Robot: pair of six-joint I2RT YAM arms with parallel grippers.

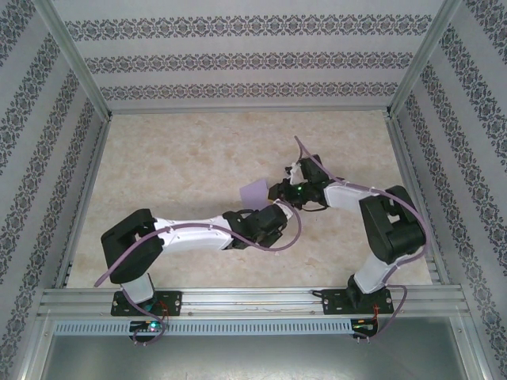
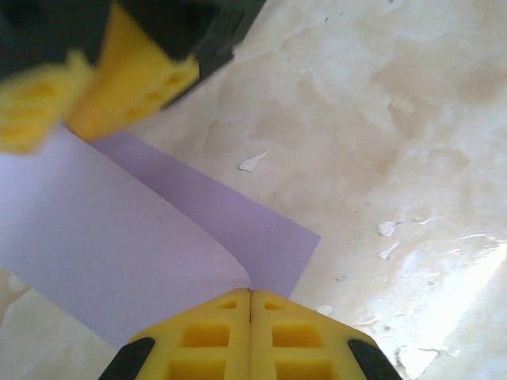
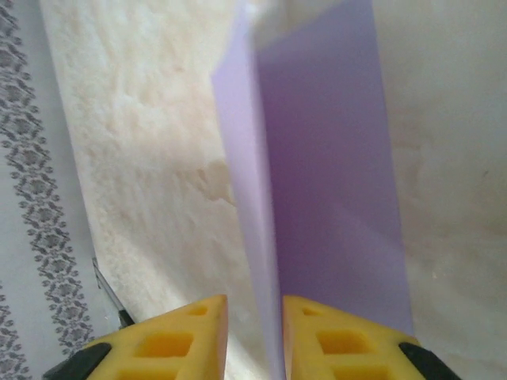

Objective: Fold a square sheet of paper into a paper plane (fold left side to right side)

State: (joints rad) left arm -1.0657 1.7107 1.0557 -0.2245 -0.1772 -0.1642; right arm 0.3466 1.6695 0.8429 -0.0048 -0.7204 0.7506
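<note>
From the overhead camera I see both arms reaching in to meet just right of the middle of the table (image 1: 174, 158). My left arm lies low, its elbel bent out to the left and its forearm running right toward the centre. My right arm is folded tightly at the elbow on the right side, with its forearm stretching left. Between the two wrists sits the lavender sheet of paper (image 1: 255, 191), small and partly doubled over. On the left wrist camera the left gripper (image 2: 250, 309) has its yellow pads pressed flat together, and the curled fold of the sheet runs straight into the seam between them, so I read that as a pinch on the paper. The lower layer seems to lie on the table with one corner pointing right, while the upper layer curves up toward the other arm's yellow fingers (image 2: 127, 83) at the top left. On the right wrist camera the right gripper (image 3: 255, 321) has its jaws parted with a clear gap, and the creased edge of the paper stands in that gap, running away from the lens.
</note>
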